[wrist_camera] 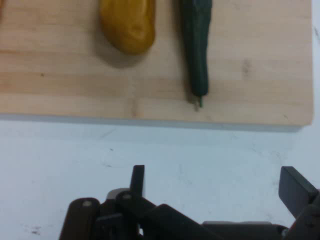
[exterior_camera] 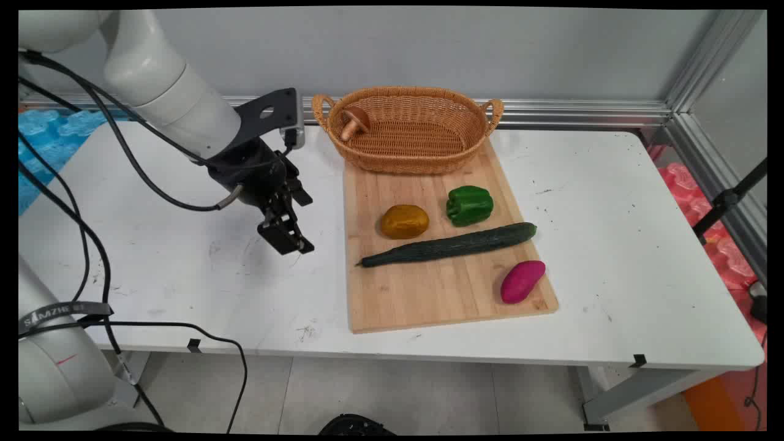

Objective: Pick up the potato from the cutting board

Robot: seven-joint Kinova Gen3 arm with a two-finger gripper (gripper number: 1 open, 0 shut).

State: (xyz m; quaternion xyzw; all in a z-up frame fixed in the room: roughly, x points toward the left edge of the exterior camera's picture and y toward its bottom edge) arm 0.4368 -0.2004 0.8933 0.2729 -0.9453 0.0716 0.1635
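Note:
My gripper [exterior_camera: 299,222] hangs low over the bare white table [exterior_camera: 184,269], just left of the wooden cutting board [exterior_camera: 429,288]. It is open and holds nothing; in the hand view the gripper [wrist_camera: 215,182] has only table between its fingers [wrist_camera: 138,176]. Nearest on the board are a yellow-brown potato [exterior_camera: 404,221] and the thin tip of a long dark cucumber [exterior_camera: 450,245]. The hand view shows the potato [wrist_camera: 127,25] and the cucumber [wrist_camera: 196,45] beyond the edge of the board [wrist_camera: 75,75].
A green bell pepper [exterior_camera: 470,204] and a magenta sweet potato [exterior_camera: 522,281] also lie on the board. A wicker basket [exterior_camera: 453,156] at the board's far end holds a brown mushroom [exterior_camera: 353,121]. Black cables [exterior_camera: 98,257] hang at the left.

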